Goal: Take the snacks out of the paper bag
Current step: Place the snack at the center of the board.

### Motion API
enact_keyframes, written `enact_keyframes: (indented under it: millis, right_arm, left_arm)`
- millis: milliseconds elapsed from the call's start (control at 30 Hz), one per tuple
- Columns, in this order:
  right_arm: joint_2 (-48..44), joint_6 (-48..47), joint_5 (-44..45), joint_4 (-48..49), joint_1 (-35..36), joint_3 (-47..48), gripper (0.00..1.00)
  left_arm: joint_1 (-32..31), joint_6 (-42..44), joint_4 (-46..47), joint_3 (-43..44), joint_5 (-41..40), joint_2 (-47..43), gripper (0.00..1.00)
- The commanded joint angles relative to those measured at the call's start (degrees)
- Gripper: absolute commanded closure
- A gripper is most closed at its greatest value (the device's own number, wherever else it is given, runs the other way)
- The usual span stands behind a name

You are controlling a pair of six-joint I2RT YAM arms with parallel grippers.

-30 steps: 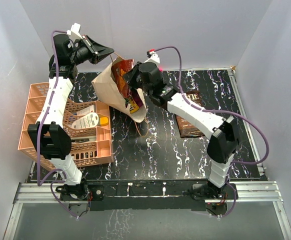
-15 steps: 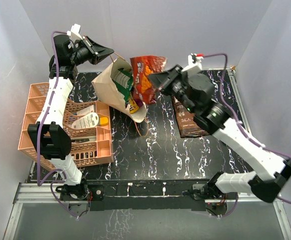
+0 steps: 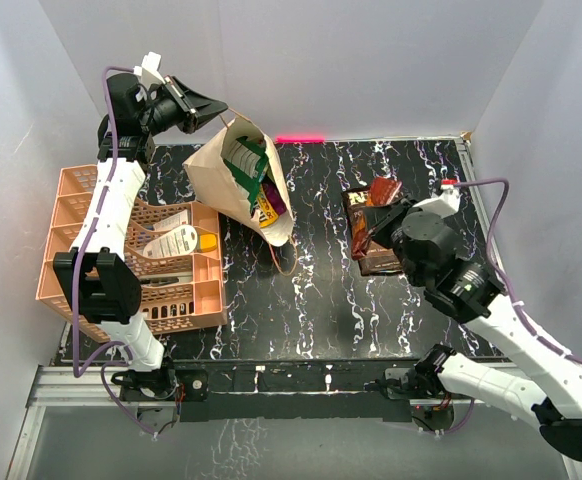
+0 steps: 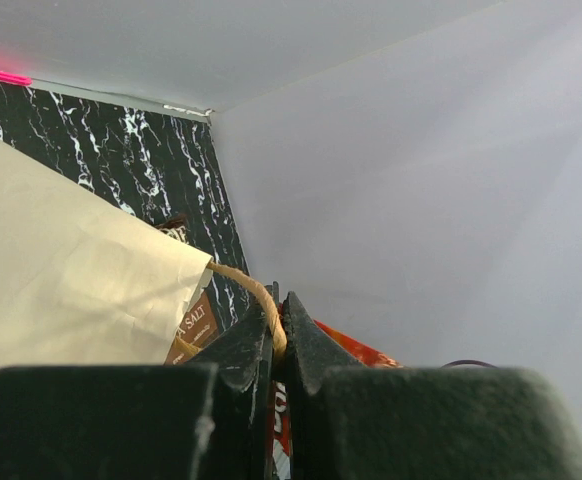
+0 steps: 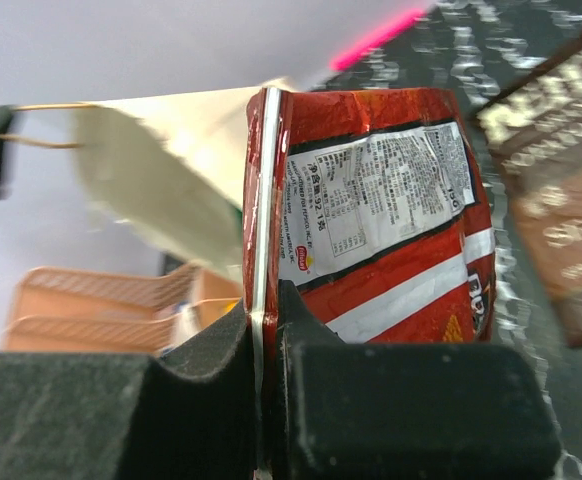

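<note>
The tan paper bag (image 3: 214, 175) leans open at the back left, with a green packet (image 3: 248, 162) and a yellow one (image 3: 266, 209) showing in its mouth. My left gripper (image 3: 217, 103) is shut on the bag's looped handle (image 4: 259, 298) and holds it up. My right gripper (image 3: 372, 218) is shut on the edge seam of a red-orange snack packet (image 5: 391, 220), held high over a dark brown packet (image 3: 376, 262) that lies flat on the table. The red packet also shows in the top view (image 3: 384, 190).
An orange mesh basket (image 3: 66, 200) with white tubes stands left of the bag, against the left wall. White walls close in the back and both sides. The black marbled tabletop (image 3: 311, 310) stretches in front of the bag.
</note>
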Motion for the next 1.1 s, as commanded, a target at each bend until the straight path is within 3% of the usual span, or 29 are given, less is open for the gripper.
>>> enact_keyframes:
  millis: [0,100,233,400,633,833,900,1067]
  right_arm:
    - [1.4,1.7,12.3,1.1,-0.4,-2.3,0.92]
    - [5.9,-1.8,13.5,5.9,-3.1,-2.2,0.92]
    - [14.3,-3.9,2.9,11.5,-14.6,1.7,0.93]
    - [24.7,3.5,-18.1,20.7,-29.0,7.9,0.93]
    - [34.5,17.8,-29.1,30.6,-36.2,13.4,0.93]
    - [34.6,26.0,-31.8,40.6,-39.2,0.2,0.93]
    - [33.3,26.4,-29.6,41.7,-39.6,-6.6,0.93]
    - [35.3,22.6,-23.3,55.2,-39.6,-23.7,0.93]
  left_arm:
    - [0.7,-1.2,2.2,0.2,0.3,-3.6,1.0]
    - [0.7,-0.9,1.7,0.5,0.2,-3.5,1.0]
    - [0.7,-0.8,1.4,0.9,0.4,-3.2,1.0]
    - [0.7,-0.7,0.9,2.3,0.4,-2.4,1.0]
    - [0.7,-0.2,0.1,4.1,0.3,-1.0,1.0]
    - [0.7,0.0,0.3,3.5,0.5,-0.9,1.0]
    - [0.7,0.1,0.5,3.2,0.5,-1.0,1.0]
    - [0.7,-0.3,1.2,2.1,0.8,-1.2,1.0]
